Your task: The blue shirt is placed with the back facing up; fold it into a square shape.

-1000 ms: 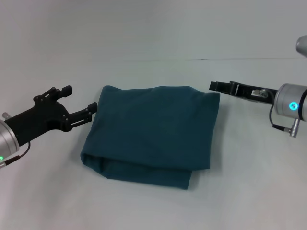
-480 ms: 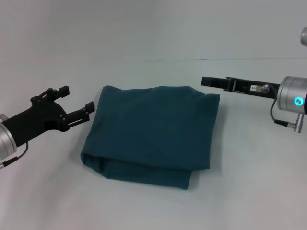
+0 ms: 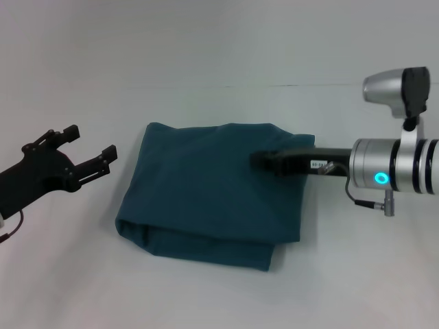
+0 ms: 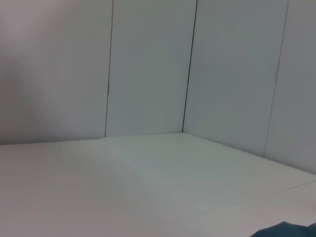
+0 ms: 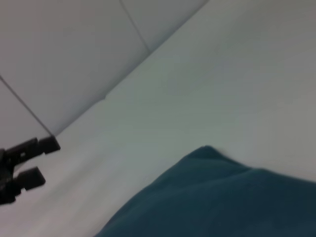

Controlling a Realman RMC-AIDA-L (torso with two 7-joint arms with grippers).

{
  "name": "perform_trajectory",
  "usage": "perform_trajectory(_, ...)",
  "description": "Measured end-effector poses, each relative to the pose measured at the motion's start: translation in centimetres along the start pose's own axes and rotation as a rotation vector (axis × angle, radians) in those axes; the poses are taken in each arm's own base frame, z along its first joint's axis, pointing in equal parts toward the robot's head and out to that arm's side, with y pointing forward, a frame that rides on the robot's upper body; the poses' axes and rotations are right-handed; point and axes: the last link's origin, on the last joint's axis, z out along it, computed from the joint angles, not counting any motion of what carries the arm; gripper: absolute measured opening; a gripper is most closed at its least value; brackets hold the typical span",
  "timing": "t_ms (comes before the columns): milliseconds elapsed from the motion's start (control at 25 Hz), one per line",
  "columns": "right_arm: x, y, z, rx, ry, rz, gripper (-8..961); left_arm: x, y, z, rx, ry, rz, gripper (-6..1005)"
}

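Observation:
The blue shirt (image 3: 212, 199) lies folded into a rough rectangle in the middle of the white table, with thick doubled edges along its near and left sides. My left gripper (image 3: 89, 142) is open and holds nothing, a short way left of the shirt and not touching it. My right gripper (image 3: 259, 162) reaches in from the right over the shirt's upper right part. The right wrist view shows the shirt (image 5: 222, 202) close below and the left gripper (image 5: 42, 160) farther off. A sliver of the shirt (image 4: 286, 231) shows in the left wrist view.
The white table (image 3: 219, 295) runs on around the shirt on every side. White wall panels (image 4: 148, 69) stand behind the table's far edge.
My right arm has swung left, from beside the shirt's far right corner to over its upper right part. My left gripper has drawn back to the left, away from the shirt's edge.

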Motion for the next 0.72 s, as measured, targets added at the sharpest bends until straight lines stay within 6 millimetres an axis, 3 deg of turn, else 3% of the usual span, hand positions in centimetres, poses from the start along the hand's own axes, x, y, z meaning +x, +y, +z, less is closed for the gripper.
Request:
perform_trajectory(280,1.2,0.6,0.7,-0.018,0.062,-0.009,50,-0.3,0.2,-0.9,0.0,0.016,-0.016,916)
perform_trajectory(720,3.9,2.8,1.9,-0.098,0.268,0.005,-2,-0.7,0.3,-1.4,0.006,0.012,-0.027,915)
